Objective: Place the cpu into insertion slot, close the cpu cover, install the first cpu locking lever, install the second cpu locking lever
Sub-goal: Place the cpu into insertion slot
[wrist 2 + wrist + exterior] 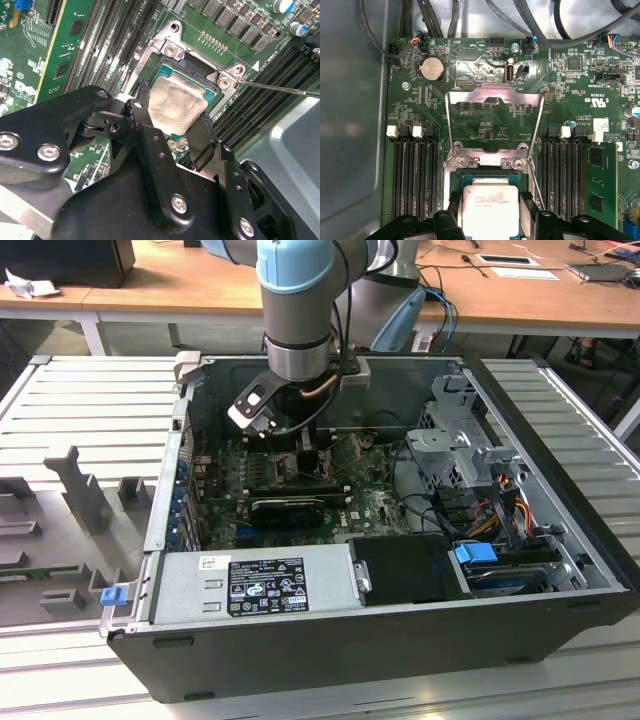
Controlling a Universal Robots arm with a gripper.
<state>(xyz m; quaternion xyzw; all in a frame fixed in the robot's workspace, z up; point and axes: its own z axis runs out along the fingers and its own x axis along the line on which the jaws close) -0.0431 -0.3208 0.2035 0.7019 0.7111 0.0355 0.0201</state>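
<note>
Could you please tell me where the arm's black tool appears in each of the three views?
Exterior view: black tool under the arm's blue wrist, inside the open dark case.
Second wrist view: the tool grips the pale grey square metal cpu.
First wrist view: the tool, nearest the camera, clasping that chip.
Shared landmark: the green circuit board.

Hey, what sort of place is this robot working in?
Probably a lab or workshop set up for computer assembly: an open case sits on a slatted metal table, wooden desks with cables stand behind, and the gripper holds a cpu at the slot.
</note>
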